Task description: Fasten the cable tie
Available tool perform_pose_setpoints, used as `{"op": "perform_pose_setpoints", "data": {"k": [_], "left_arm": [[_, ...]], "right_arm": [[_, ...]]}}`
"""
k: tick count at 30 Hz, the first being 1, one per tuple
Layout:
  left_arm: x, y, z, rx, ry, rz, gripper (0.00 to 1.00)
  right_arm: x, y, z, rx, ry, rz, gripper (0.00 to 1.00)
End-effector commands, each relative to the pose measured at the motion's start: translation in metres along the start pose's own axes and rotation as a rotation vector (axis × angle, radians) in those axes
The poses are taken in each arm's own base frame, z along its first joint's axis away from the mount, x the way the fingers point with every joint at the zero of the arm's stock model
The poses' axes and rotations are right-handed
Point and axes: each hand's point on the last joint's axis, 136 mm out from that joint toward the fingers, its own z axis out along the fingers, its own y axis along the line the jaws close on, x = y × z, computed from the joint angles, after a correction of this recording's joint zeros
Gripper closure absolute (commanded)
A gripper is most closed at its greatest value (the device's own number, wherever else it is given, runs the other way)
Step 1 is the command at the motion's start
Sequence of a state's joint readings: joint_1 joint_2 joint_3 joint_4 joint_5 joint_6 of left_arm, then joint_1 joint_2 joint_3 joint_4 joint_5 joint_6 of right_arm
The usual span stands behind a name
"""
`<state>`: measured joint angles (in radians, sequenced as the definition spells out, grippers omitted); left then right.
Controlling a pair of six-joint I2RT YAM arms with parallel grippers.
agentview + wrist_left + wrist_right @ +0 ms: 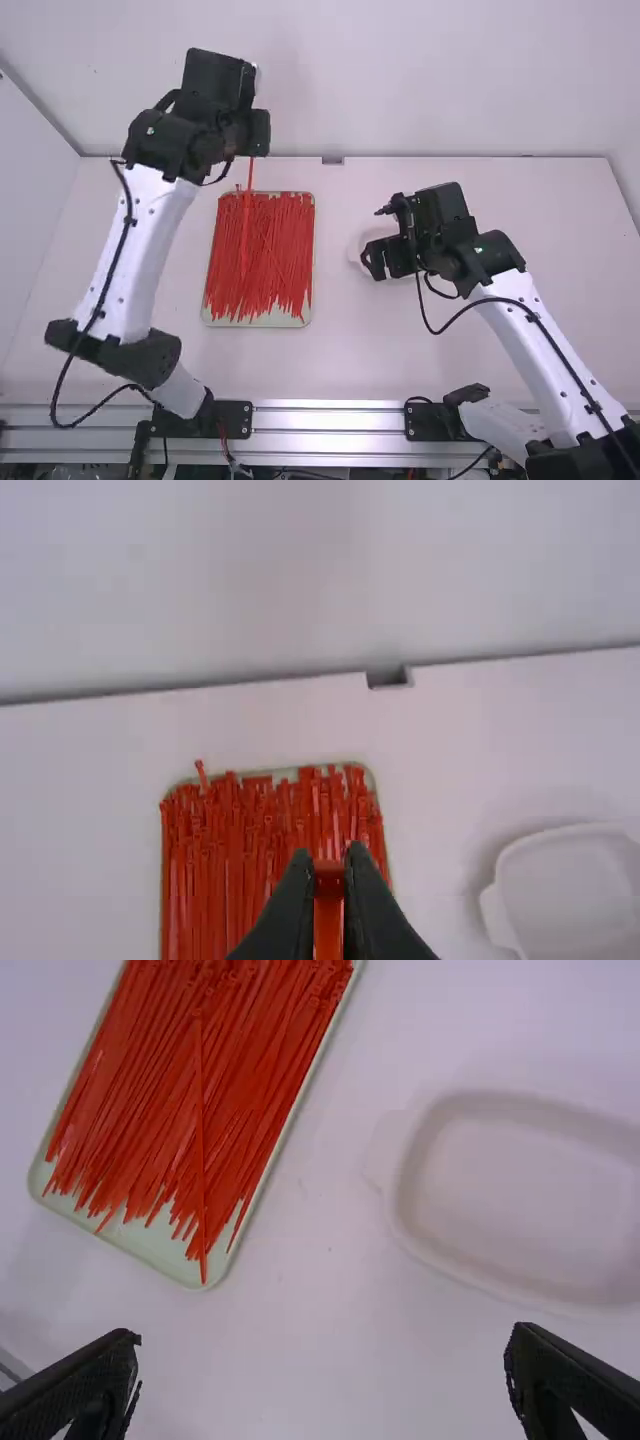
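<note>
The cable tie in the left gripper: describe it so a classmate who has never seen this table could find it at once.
On the white table lies a pale tray heaped with red cable ties. At its far end the left gripper is shut on one tie. Unlike the rest, it hangs upright, not lying flat.

Left fingers point(288, 912) tight together; right fingers point(78, 1385) wide apart.

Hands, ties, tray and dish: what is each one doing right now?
Left hand: shut, pinching one red tie.
Right hand: open, holding nothing.
Red tie: held by the left hand, not fastened.
Pile of ties: lying loose in the tray.
Tray: full.
Dish: empty.
</note>
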<state>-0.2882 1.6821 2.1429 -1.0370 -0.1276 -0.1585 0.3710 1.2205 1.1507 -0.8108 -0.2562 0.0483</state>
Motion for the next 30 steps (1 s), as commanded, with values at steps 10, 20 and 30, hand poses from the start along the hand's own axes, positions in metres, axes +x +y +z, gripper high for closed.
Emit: {"op": "perform_pose_setpoints", "data": {"k": [10,20,30], "left_arm": [[0.022,0.013,-0.059,-0.027,-0.128,-0.014,0.98],[0.063,0.022,-0.068,0.002,-0.259,-0.104,0.98],[0.094,-0.006,-0.049,0.201,-0.296,-0.145,0.98]], "right_arm": [[-0.016,0.007,-0.012,-0.017,-0.067,-0.025,0.02],[-0.02,0.027,-0.012,-0.111,-0.084,-0.06,0.02],[-0.028,0.061,-0.012,-0.216,-0.124,-0.147,0.02]]}}
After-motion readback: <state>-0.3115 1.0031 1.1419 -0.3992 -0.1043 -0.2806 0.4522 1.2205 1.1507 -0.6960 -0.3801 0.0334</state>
